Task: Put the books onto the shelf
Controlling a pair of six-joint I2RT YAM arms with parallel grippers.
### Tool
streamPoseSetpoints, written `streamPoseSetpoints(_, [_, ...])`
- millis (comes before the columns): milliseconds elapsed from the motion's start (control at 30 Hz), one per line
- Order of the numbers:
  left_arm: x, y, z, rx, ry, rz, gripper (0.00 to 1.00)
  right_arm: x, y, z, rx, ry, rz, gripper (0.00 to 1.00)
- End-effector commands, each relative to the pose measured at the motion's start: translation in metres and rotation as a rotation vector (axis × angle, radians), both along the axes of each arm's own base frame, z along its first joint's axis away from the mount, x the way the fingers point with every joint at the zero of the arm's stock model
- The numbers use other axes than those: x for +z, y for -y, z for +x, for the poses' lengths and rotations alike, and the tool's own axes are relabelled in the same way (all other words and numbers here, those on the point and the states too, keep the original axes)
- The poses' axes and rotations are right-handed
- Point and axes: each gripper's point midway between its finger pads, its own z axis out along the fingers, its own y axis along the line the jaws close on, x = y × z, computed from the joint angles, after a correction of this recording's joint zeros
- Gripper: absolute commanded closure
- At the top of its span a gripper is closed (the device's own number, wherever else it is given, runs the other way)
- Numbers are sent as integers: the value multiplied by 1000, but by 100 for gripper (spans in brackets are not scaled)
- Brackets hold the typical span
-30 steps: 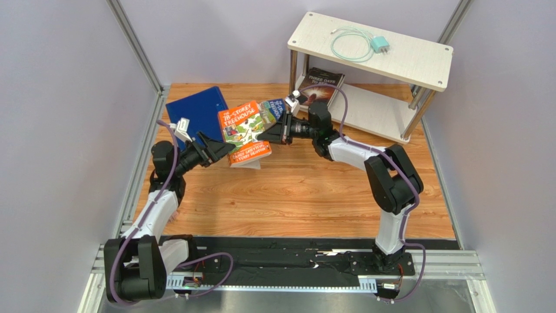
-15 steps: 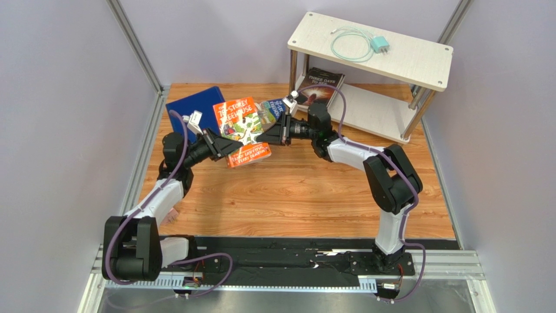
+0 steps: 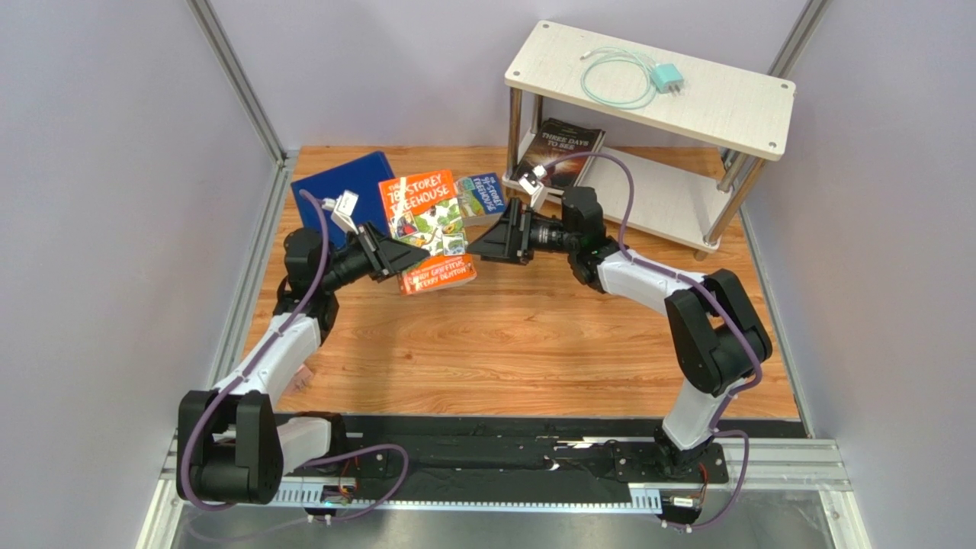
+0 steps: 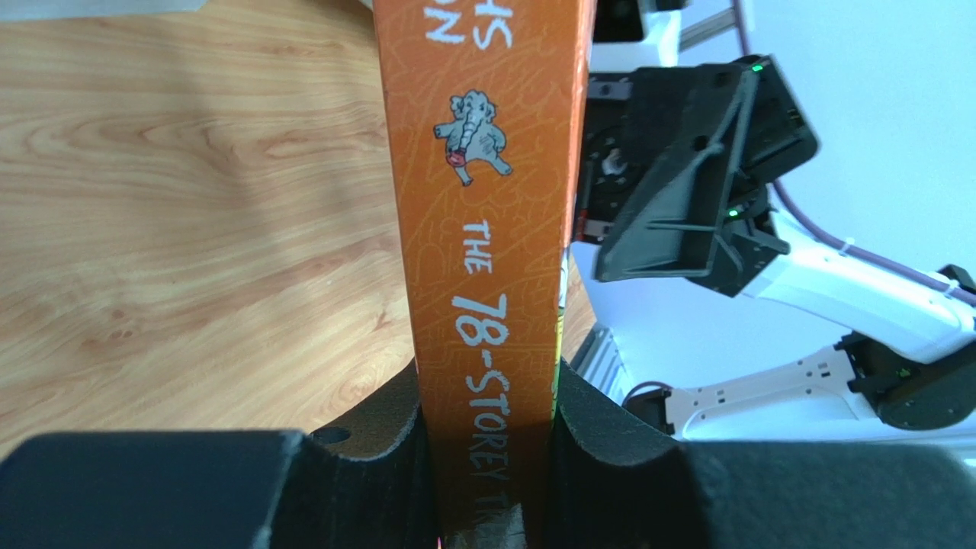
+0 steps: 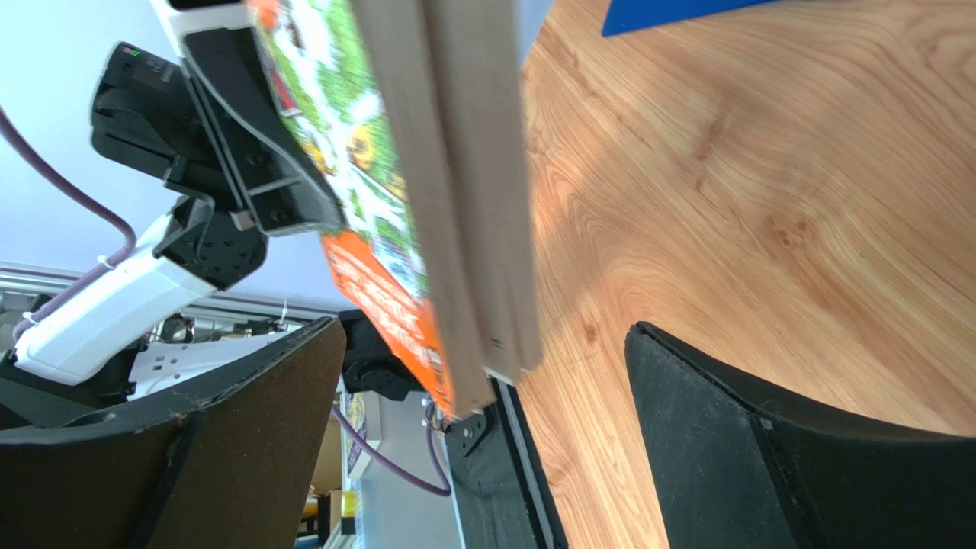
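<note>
A second ago I had the orange Treehouse book in the right jaws, with the left jaws spread wide beside it; now that is reversed. The left jaws are pinching the book at its spine edge: in the left wrist view the pads press on both covers. The right jaws have spread and backed off a little toward the shelf. In the right wrist view the book's page edge hangs between the right fingers and touches neither.

So the book is up off the tabletop, tilted, carried by the left arm alone and well apart from the shelf. I read this as a handover, probably for a regrip. The shelf stands on the side of the right arm, so I expect the right jaws will need a better hold before the book can go in.

The dark Three Days to See already lies on the lower board, and a blue Treehouse book waits just beyond the orange one
</note>
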Motion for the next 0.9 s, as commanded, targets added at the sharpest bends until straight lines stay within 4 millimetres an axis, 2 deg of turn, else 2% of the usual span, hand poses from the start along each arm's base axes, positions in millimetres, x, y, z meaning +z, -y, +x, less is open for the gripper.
streamPoseSetpoints(0, [60,7,-5,-67,235,-35,100,14,4,-5,4,60,53,0])
streamPoseSetpoints(133, [63,12,-4,-92,230,-63,100,15,1,-10,0,31,109,0])
streamPoseSetpoints(200, [63,15,-3,-96,233,-68,100,19,-3,-11,9,52,140,0])
streamPoseSetpoints(333, [58,20,-1,-95,225,-72,100,14,-15,-13,42,18,160,0])
streamPoseSetpoints(467, [56,20,2,-80,229,-69,100,15,-21,-17,68,6,177,9])
streamPoseSetpoints(500, [56,20,4,-72,233,-67,100,14,-22,-19,77,1,174,14])
streamPoseSetpoints(533, [56,19,6,-63,232,-68,100,14,-22,-20,89,-1,172,25])
streamPoseSetpoints(567, [57,18,8,-48,234,-69,100,13,-23,-21,97,-6,168,32])
streamPoseSetpoints(600, [57,17,10,-39,237,-69,100,14,-23,-22,104,-4,168,42])
streamPoseSetpoints(633, [58,16,12,-25,238,-70,100,15,-22,-23,106,-7,168,57])
streamPoseSetpoints(700, [57,16,17,-9,233,-70,100,15,-22,-25,111,-4,167,70])
streamPoseSetpoints(733, [60,17,18,-12,238,-70,100,16,-22,-23,103,-2,167,85])
streamPoseSetpoints(800, [55,22,20,-42,217,-70,100,15,-21,-22,98,1,163,95])
streamPoseSetpoints(833, [55,22,21,-47,212,-72,95,15,-22,-21,89,4,163,100])
streamPoseSetpoints(867, [50,21,23,-36,189,-70,80,15,-21,-19,80,1,159,100])
